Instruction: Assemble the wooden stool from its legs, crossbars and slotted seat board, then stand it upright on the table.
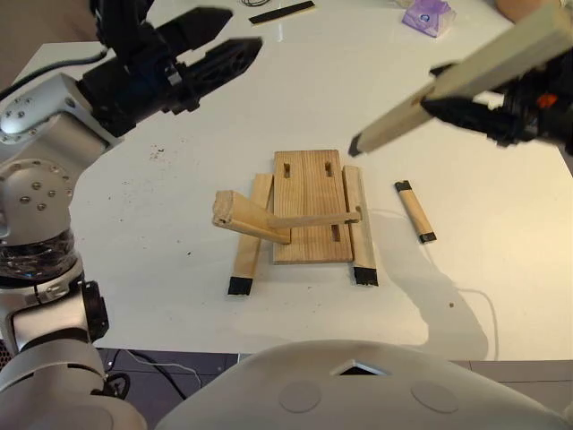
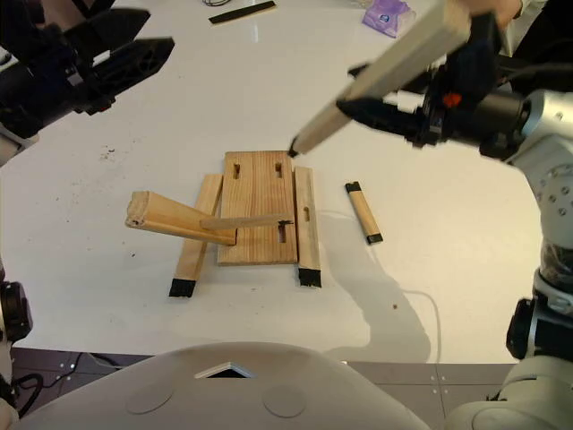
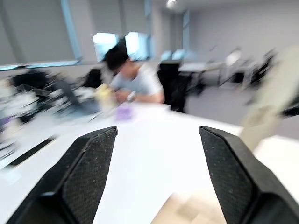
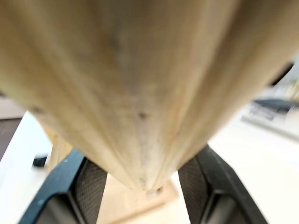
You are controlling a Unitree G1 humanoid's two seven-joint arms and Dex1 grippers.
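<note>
The right gripper (image 2: 372, 90) clamps a long leg (image 1: 466, 72), tilted in the air above the slotted seat board (image 1: 309, 184), which lies flat on the tabletop (image 1: 161, 206). So long a leg may swivel in the grip, miss its slot and shove the board; the left gripper (image 1: 235, 31), spread wide, steadies nothing

Bright, even light — soft shadows.
</note>
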